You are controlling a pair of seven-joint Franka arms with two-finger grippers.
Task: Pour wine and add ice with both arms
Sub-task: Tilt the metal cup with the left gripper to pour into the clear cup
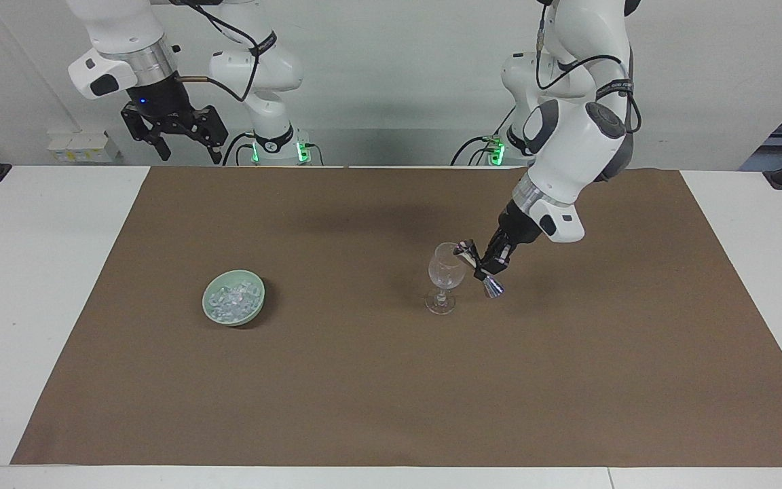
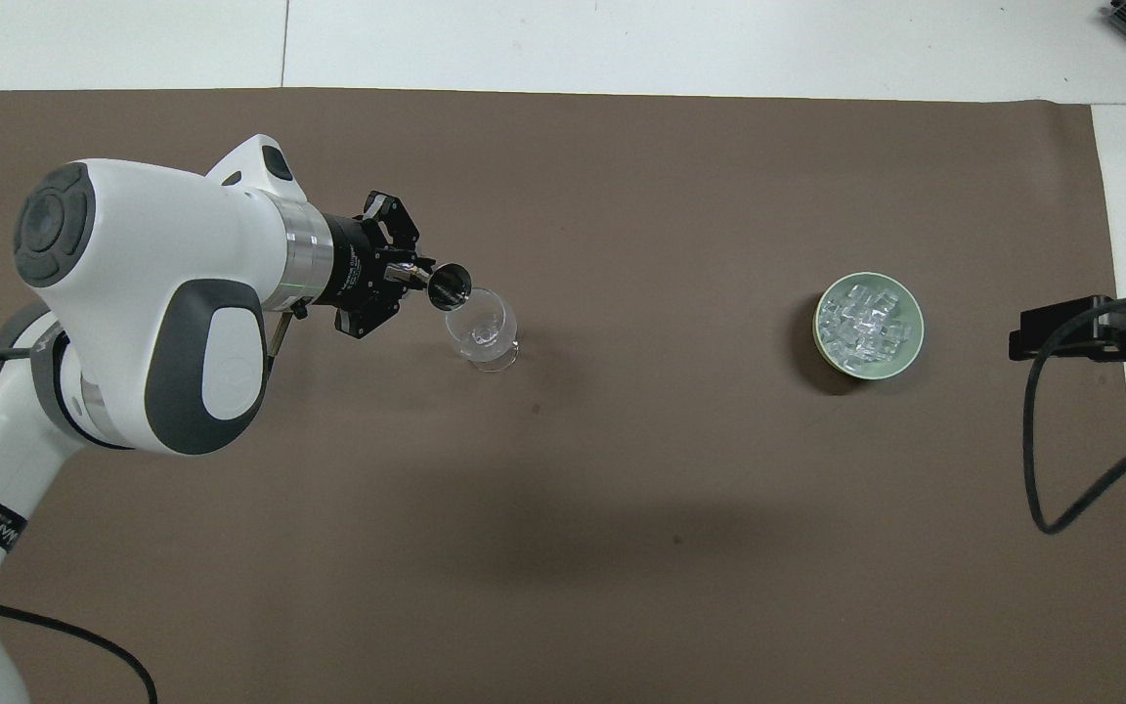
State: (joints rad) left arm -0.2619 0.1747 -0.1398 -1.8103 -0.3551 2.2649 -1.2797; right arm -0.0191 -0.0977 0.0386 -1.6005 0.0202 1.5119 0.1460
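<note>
Left hand [image 1: 485, 268] grips a tilted steel jigger [image 1: 480, 272] at the wine glass [image 1: 445, 275] rim; right hand [image 1: 174, 132], fingers spread, waits raised. From overhead, ice [image 2: 866, 323] fills the green bowl [image 2: 905, 357]; wrist lettering is unreadable.

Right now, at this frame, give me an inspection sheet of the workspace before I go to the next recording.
Surface: brown mat on a white table.
Job's things: ice heaped in a pale green bowl; stemmed glass upright; metal jigger tilted, mouth at the glass rim.
Clutter: black ridged object at the table's top right corner from overhead.
Grippers: left gripper shut on the jigger beside the glass; right gripper open, raised at its own end of the table, waiting.
Cables: black cables hang off both arms.
Surroundings: white wall, arm bases with green lights.
</note>
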